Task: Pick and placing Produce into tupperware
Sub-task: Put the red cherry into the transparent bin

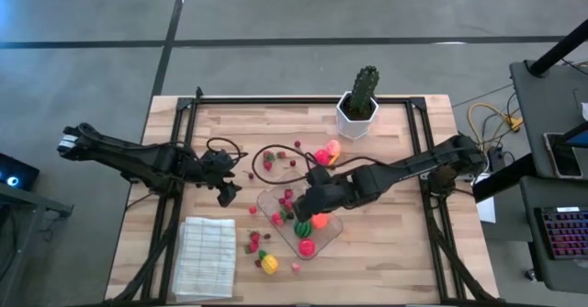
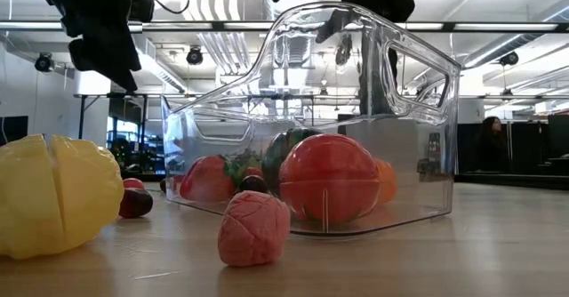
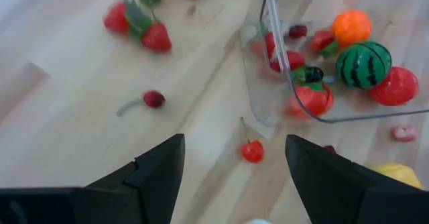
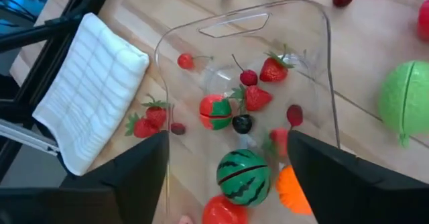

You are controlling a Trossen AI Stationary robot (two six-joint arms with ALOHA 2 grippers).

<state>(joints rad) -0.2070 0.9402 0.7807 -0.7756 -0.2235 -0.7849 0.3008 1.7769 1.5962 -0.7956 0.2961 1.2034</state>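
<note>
The clear tupperware (image 1: 276, 206) sits at the table's middle and holds a striped melon ball (image 4: 242, 174), an orange piece (image 3: 351, 27), red fruits and berries. More produce lies loose around it: strawberries (image 3: 144, 26), a cherry (image 3: 253, 150), a yellow fruit (image 1: 268, 263) and a pink piece (image 2: 253, 228). My right gripper (image 4: 228, 135) is open above the tupperware, its fingers high over it. My left gripper (image 3: 234, 143) is open and empty, left of the tupperware (image 3: 268, 110), above the loose cherry. My right gripper is opening high above the tupperware, its fingers not beside the two long walls (image 4: 164, 117).
A white ribbed cloth (image 1: 204, 256) lies at the near left. A cactus in a white pot (image 1: 360, 100) stands at the far edge. A black cable loop (image 1: 262, 160) and pink and yellow fruits (image 1: 328, 151) lie behind the tupperware. A metal frame runs along the table's edges.
</note>
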